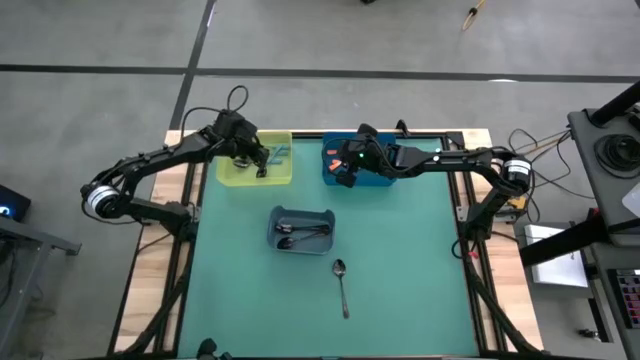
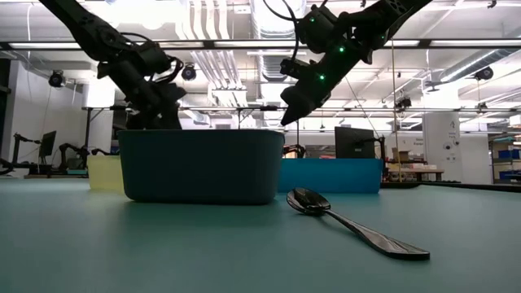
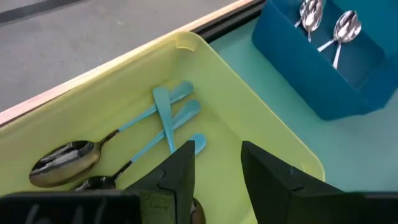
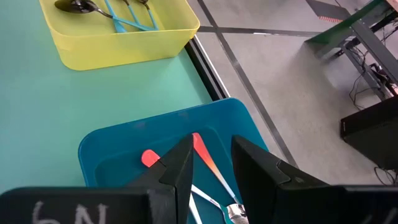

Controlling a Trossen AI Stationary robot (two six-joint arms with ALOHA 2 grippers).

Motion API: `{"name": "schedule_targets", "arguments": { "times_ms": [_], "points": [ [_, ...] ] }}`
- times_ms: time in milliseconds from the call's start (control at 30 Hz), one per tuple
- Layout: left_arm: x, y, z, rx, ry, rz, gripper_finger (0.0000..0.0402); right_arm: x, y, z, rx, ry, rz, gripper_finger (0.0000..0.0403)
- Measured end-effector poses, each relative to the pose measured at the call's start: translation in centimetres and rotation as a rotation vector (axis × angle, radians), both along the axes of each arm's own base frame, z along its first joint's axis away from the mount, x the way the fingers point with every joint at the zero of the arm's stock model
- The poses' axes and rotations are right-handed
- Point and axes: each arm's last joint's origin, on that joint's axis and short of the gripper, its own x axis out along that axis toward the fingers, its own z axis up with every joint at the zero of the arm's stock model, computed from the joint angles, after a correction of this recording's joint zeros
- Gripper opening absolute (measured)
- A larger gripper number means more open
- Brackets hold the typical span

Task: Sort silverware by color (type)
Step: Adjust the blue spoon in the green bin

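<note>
From above, one dark spoon [image 1: 341, 285] lies near the table's [image 1: 400, 260] front edge, while wrist views show both grippers' fingers apart over the yellow bin [image 3: 249, 118] and blue bin [image 4: 124, 143].

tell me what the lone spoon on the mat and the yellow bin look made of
Lone spoon: likely polished dark metal; its bowl mirrors the ceiling lights. Yellow bin: looks like moulded plastic, smooth semi-matte walls with rounded corners.

Left gripper [image 1: 262, 160] and right gripper [image 1: 340, 168] both reach to far side, jaws parted, empty.
</note>
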Motion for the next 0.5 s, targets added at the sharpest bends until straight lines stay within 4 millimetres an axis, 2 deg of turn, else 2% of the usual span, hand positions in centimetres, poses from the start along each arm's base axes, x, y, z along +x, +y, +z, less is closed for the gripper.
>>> {"name": "schedule_targets", "arguments": {
  "times_ms": [333,500],
  "points": [
    [0.4,0.2,0.2,0.019,-0.041,0.011,0.0112,0.0,0.0,0.0,0.0,0.0,0.001,0.01],
    [1.0,0.9,-1.2,-0.011,-0.017,0.014,0.0112,0.0,0.0,0.0,0.0,0.0,0.0,0.01]
  ]
}}
